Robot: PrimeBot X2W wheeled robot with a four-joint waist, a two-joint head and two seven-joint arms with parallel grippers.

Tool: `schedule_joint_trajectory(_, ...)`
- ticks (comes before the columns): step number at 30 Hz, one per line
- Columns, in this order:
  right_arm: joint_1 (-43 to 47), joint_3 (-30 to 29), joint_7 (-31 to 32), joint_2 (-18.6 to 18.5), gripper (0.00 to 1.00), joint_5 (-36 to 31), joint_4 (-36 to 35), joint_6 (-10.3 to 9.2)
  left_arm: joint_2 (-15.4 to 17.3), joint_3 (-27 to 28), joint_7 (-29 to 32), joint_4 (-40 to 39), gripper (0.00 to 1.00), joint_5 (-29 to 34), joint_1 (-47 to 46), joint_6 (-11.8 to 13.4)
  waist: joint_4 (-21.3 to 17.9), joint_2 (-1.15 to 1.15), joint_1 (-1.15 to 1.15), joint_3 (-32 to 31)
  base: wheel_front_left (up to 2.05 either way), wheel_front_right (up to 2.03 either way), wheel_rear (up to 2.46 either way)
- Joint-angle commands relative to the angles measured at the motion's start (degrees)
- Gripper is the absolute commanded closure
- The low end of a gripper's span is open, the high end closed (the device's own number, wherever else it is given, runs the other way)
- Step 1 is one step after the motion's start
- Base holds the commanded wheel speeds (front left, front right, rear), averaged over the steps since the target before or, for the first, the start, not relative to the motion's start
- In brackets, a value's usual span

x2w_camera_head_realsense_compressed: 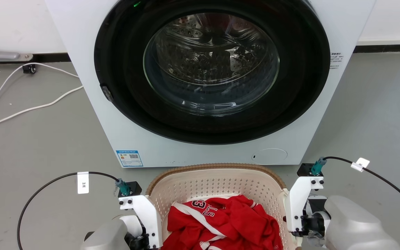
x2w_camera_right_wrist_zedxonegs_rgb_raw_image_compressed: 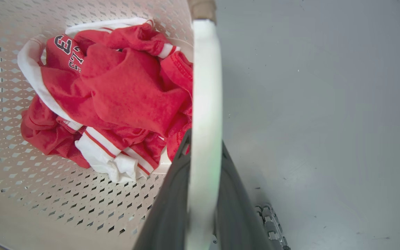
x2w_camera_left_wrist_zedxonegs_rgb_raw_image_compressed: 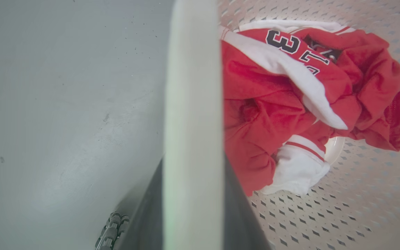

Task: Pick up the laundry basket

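The laundry basket [x2w_camera_head_realsense_compressed: 217, 168], cream and perforated with a brown woven rim, is at the bottom centre of the head view, right in front of the washer. A red and white jersey [x2w_camera_head_realsense_compressed: 221, 222] lies inside it. My left gripper [x2w_camera_left_wrist_zedxonegs_rgb_raw_image_compressed: 193, 163] is at the basket's left side, its dark fingers closed on either side of the white loop handle [x2w_camera_left_wrist_zedxonegs_rgb_raw_image_compressed: 193, 86]. My right gripper [x2w_camera_right_wrist_zedxonegs_rgb_raw_image_compressed: 205, 142] grips the right loop handle [x2w_camera_right_wrist_zedxonegs_rgb_raw_image_compressed: 205, 76] the same way. In the head view the white wrist brackets [x2w_camera_head_realsense_compressed: 141, 211] flank the basket and hide the fingers.
A white front-loading washer [x2w_camera_head_realsense_compressed: 92, 69] with its round glass door [x2w_camera_head_realsense_compressed: 211, 64] shut stands just beyond the basket. White cables [x2w_camera_head_realsense_compressed: 30, 108] trail over the grey floor at the left. Bare grey floor [x2w_camera_head_realsense_compressed: 370, 114] lies to the right.
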Motion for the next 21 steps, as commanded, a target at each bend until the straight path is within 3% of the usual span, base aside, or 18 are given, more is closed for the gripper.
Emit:
schedule_joint_trajectory(1,-0.47,0.1,-0.22,2.66,1.0,0.68,-1.16,0.94,-2.31,-0.35,-0.12,-1.15,1.0,-0.46,-0.58,-1.19,-0.02,0.0,0.0,-0.02,0.0,0.0,0.0)
schedule_joint_trajectory(21,-0.67,0.61,-0.37,2.75,1.0,1.46,-0.77,0.94,-2.24,-1.52,-0.65,-1.29,1.0,-1.63,-0.9,-1.19,-0.04,0.0,0.0,0.19,0.0,0.0,0.0)
